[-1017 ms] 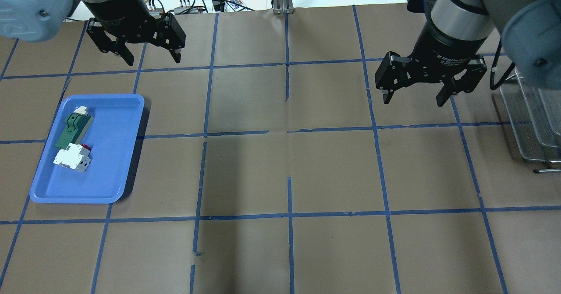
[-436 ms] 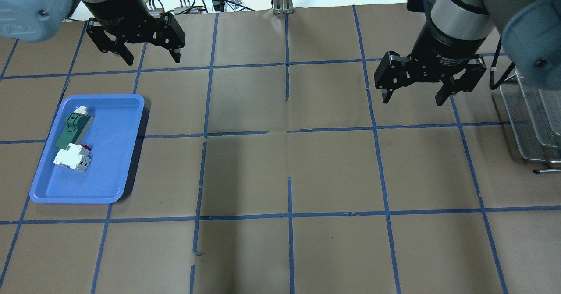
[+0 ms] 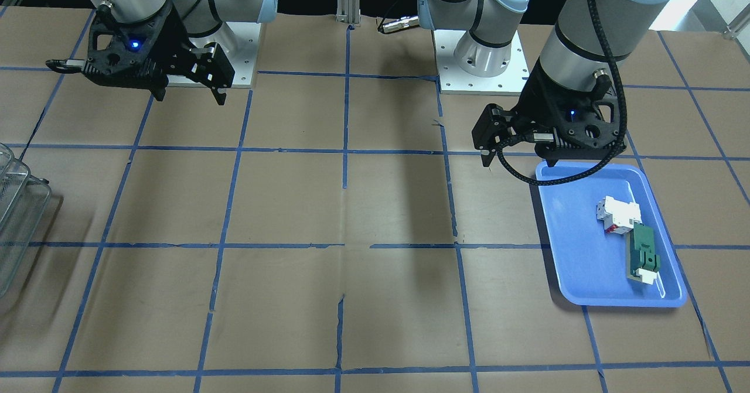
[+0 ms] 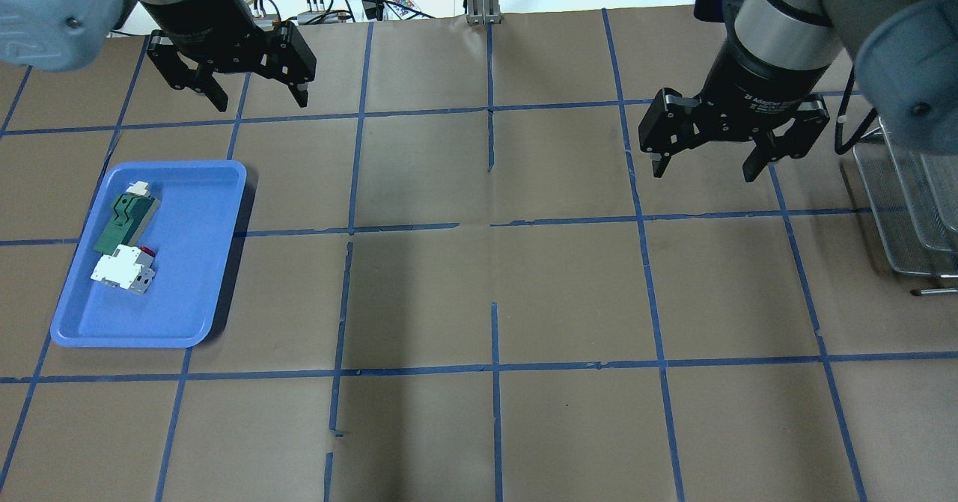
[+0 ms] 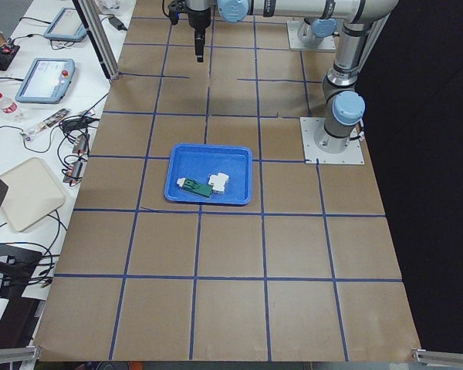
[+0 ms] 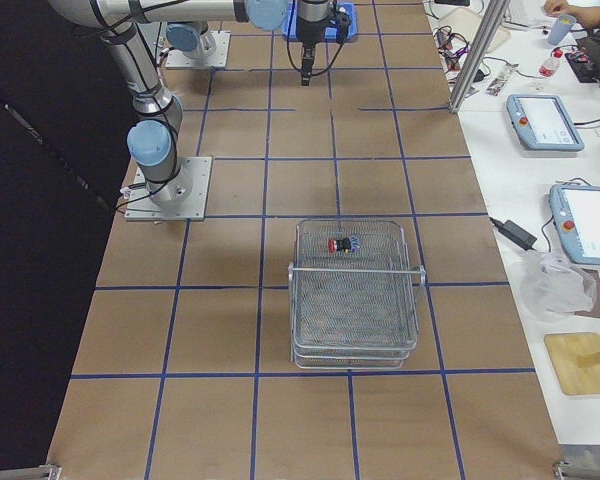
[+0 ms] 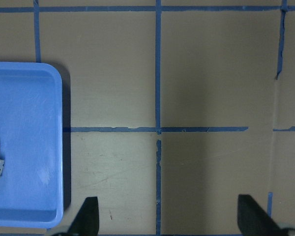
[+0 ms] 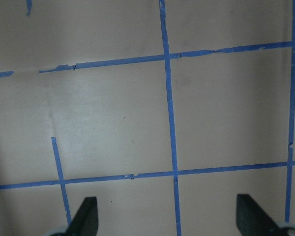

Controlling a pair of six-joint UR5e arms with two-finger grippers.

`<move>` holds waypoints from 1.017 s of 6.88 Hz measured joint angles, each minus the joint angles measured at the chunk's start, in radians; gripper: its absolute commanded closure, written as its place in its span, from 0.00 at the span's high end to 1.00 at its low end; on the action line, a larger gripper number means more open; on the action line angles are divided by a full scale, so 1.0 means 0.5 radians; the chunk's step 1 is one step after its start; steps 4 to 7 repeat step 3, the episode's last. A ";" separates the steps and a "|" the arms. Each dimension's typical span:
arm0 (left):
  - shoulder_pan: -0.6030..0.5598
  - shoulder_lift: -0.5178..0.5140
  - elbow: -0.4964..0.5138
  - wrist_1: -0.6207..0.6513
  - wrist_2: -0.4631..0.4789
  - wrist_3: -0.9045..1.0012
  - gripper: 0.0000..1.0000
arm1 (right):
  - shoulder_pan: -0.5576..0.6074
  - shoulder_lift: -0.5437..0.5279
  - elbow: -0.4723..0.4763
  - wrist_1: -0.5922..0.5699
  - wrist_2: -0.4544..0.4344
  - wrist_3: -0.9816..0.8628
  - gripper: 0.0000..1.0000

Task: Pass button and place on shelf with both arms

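- The table (image 4: 569,292) is covered in brown paper marked off into squares by blue tape.
- My left arm (image 4: 194,1) comes in over the far left of the table. My right arm (image 4: 786,16) comes in over the far right.
- The shelf (image 6: 355,310), a tiered wire-mesh rack, stands at the right end of the table.
- The blue tray (image 4: 187,262) lies flat at the left end, well apart from the shelf.
- My right gripper (image 4: 703,174) hangs above bare table just left of the shelf. Its jaws are spread wide with nothing between them.
- My left gripper (image 4: 262,104) hangs above the table off to one side of the tray. Its jaws are also spread wide and grip nothing. Its wrist view shows only bare paper between the fingertips.
- The green-and-white long part (image 4: 126,221) lies in the left half of the tray.
- The white-and-red block (image 4: 121,270) lies touching the near end of that part.
- The button (image 6: 340,244) lies on its side on the shelf's top tier, close to the end facing the middle of the table.
- The button is clear of both grippers: the right one is nearer to it, and the left one is at the opposite end of the table.
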 measured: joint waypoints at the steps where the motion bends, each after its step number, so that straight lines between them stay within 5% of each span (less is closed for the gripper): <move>1: 0.000 0.000 0.000 0.000 0.000 0.000 1.00 | 0.000 0.000 0.005 -0.004 0.007 0.000 1.00; 7: 0.000 0.000 0.000 0.000 0.000 0.000 1.00 | 0.000 0.001 0.011 -0.011 0.005 -0.001 1.00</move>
